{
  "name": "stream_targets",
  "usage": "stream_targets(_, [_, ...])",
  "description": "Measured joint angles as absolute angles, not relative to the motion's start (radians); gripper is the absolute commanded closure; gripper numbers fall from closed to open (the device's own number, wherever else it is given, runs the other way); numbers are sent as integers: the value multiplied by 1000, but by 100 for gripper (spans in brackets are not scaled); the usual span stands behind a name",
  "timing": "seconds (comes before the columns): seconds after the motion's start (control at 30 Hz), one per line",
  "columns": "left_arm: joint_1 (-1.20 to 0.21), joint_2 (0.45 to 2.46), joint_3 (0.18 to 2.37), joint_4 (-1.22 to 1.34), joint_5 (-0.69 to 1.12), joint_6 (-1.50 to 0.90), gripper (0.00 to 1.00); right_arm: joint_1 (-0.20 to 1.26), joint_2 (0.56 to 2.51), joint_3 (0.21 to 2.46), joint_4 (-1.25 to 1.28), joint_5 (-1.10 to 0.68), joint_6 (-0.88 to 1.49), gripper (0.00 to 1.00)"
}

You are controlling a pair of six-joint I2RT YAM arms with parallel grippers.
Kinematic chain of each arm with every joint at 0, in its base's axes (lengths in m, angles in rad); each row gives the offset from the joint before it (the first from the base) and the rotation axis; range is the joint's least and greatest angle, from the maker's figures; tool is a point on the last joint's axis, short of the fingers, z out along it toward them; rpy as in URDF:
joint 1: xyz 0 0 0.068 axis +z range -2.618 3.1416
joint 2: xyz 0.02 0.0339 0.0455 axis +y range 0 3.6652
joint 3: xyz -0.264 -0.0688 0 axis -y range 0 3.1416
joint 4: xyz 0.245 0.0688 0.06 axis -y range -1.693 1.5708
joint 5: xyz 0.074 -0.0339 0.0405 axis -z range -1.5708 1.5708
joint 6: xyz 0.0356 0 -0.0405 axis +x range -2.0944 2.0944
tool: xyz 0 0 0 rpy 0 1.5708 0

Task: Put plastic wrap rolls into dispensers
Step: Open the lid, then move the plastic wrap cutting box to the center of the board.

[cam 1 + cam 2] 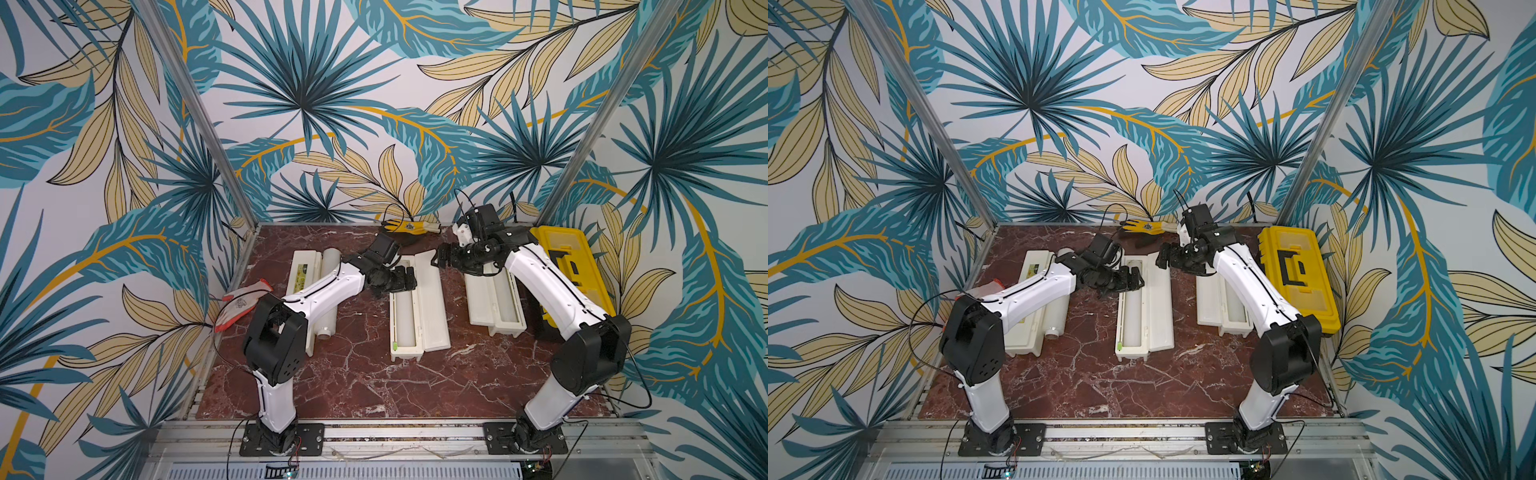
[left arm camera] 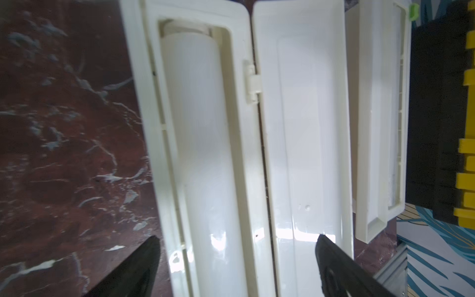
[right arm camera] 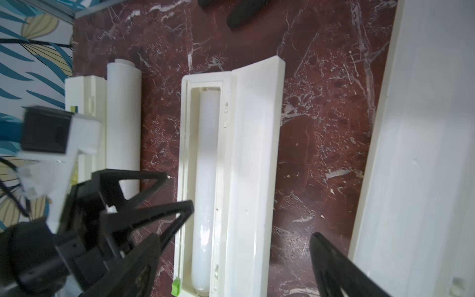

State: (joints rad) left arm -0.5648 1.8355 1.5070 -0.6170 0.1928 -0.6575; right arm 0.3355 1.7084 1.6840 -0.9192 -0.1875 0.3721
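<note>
Three cream dispensers lie side by side on the marble table. The middle dispenser (image 1: 432, 316) (image 1: 1158, 320) is open with a plastic wrap roll (image 1: 405, 320) (image 2: 200, 141) (image 3: 208, 167) lying in its tray. My left gripper (image 1: 405, 278) (image 2: 237, 241) hovers open over its far end, with the tray and lid between the spread fingers. My right gripper (image 1: 440, 257) (image 3: 234, 239) stands open just beyond that end, holding nothing. The left dispenser (image 1: 301, 282) (image 3: 84, 102) is closed, and a roll (image 1: 332, 291) (image 3: 123, 115) lies beside it. The right dispenser (image 1: 484, 303) (image 2: 377, 128) is open, its tray partly hidden by the right arm.
A yellow-black toolbox (image 1: 569, 274) sits along the right edge. A red and white glove (image 1: 245, 299) lies at the left edge. A yellow glove (image 1: 411, 226) rests at the back wall. Metal frame posts stand at both back corners.
</note>
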Motion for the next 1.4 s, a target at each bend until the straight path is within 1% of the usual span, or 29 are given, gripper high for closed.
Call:
stream_targets(0.13, [-476,1712,1444,-623,136,-634,4,446,1747,1710,-948,-106,377,20])
stream_targets(0.27, [-407,1576,1380,-625,60,-606,2,569,1871,1785,-955,-52,401,34])
stream_targets(0.47, [-372,1489,1317,-662,-13,-567,0,653,2053,1867,-951,7,420,35])
stream_targets(0.63, [-325,1434,1278,-702,-69,-535,0,678,2153,1927,-944,41,434,36])
stream_targets(0.7, [-306,1412,1272,-717,-86,-522,0,683,2187,1956,-944,57,442,39])
stream_targets(0.77, [-285,1393,1272,-734,-108,-506,0,685,2206,1979,-942,77,450,39])
stream_targets(0.83, [-270,1381,1272,-749,-136,-492,0,686,2217,1990,-943,102,454,40])
stream_targets(0.87, [-262,1378,1272,-758,-153,-482,0,686,2222,1995,-945,118,454,43])
stream_targets(0.93, [-251,1378,1272,-775,-183,-464,0,688,2236,2009,-955,160,455,50])
stream_targets(0.97, [-244,1380,1272,-786,-196,-453,0,688,2239,2015,-960,172,458,58])
stream_targets(1.0, [-236,1382,1272,-796,-207,-443,0,692,2239,2015,-957,178,455,62])
stream_targets(1.07, [-210,1390,1272,-813,-224,-425,0,702,2240,1999,-946,207,457,67])
stream_targets(1.2, [-150,1433,1273,-835,-228,-387,0,707,2238,1953,-940,262,454,68])
stream_targets(1.4, [-79,1563,1273,-855,-192,-312,1,698,2208,1893,-932,308,427,68])
